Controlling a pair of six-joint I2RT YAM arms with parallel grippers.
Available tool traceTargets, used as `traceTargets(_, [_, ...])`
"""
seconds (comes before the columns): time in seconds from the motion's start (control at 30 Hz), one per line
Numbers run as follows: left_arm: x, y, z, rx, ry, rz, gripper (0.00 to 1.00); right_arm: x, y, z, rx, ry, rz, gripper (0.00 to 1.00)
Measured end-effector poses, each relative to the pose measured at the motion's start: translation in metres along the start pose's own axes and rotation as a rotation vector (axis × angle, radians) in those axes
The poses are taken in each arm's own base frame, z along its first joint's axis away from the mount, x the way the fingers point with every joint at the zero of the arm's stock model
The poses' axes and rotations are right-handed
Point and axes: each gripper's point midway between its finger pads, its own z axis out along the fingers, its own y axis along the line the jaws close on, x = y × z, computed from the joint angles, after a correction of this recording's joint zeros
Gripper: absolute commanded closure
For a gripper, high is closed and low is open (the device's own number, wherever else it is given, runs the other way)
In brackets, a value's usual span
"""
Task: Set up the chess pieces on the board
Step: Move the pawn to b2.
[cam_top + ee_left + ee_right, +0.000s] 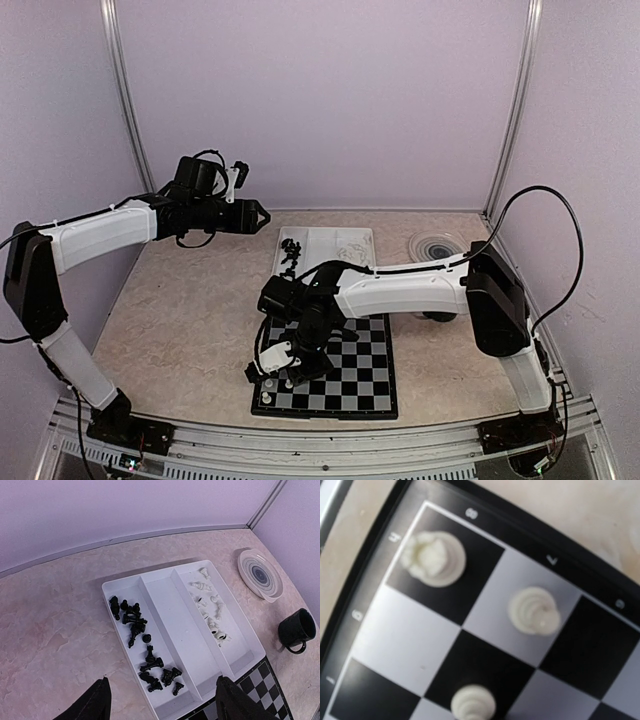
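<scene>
Top view: the board (345, 375) lies at six o'clock on the table (180, 320); the right arm (400, 290) reaches across its far edge and hides squares there; the right claw (274, 368) hangs low over the board's eight o'clock corner, too small and dark to tell how far its jaws stand apart or whether they hold anything; a white tray (335, 238) sits just beyond the board at twelve o'clock, with black pieces (290, 255) in its left end; a plate (437, 245) lies at three o'clock of the tray; a dark mug (437, 317) is mostly hidden under the right arm; the left claw (262, 215) is raised at ten o'clock, pointing toward the tray.

Left wrist view: the left claw (162, 690) is spread wide with nothing between its fingers (95, 702), only their tips showing at six o'clock; black pieces (145, 645) lie jumbled in the tray's left compartment, white pieces (210, 610) in its right; plate at two o'clock, mug at four; one board corner at five o'clock, cut off.

Right wrist view: three white pieces stand on the board's corner squares, one (434, 559) at eleven o'clock on the dark corner square, one (534, 611) on a pale square, one (473, 702) cut off at six o'clock; the border marks are blurred; the claw's own fingers do not show.
</scene>
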Motion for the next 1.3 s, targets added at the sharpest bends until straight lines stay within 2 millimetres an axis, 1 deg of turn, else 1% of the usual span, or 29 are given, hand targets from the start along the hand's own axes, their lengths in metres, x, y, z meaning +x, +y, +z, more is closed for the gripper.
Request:
traceTargets(0.23, [0.000, 0.000, 0.000, 0.000, 0.002, 0.000, 0.29, -0.002, 0.001, 0.000, -0.001, -0.002, -0.003, 0.82])
traceTargets(0.47, [0.001, 0.000, 0.000, 0.002, 0.003, 0.000, 0.29, -0.009, 0.003, 0.001, 0.001, -0.008, -0.020, 0.82])
traceTargets(0.7, [0.001, 0.000, 0.000, 0.002, 0.003, 0.000, 0.29, -0.010, 0.004, 0.001, 0.001, -0.007, -0.018, 0.81])
traceTargets(0.83, [0.001, 0.000, 0.000, 0.002, 0.003, 0.000, 0.29, -0.010, 0.003, 0.001, 0.002, -0.007, -0.018, 0.83])
traceTargets(1.13, [0.001, -0.002, 0.001, 0.005, 0.005, 0.001, 0.29, -0.013, 0.000, 0.002, 0.005, -0.014, -0.017, 0.83])
traceTargets(1.2, [0.002, -0.003, 0.001, 0.006, 0.006, 0.002, 0.29, -0.013, 0.000, 0.002, 0.006, -0.014, -0.016, 0.83])
traceTargets(1.3, [0.002, -0.003, 0.001, 0.008, 0.006, 0.003, 0.29, -0.013, 0.000, 0.002, 0.006, -0.014, -0.014, 0.77])
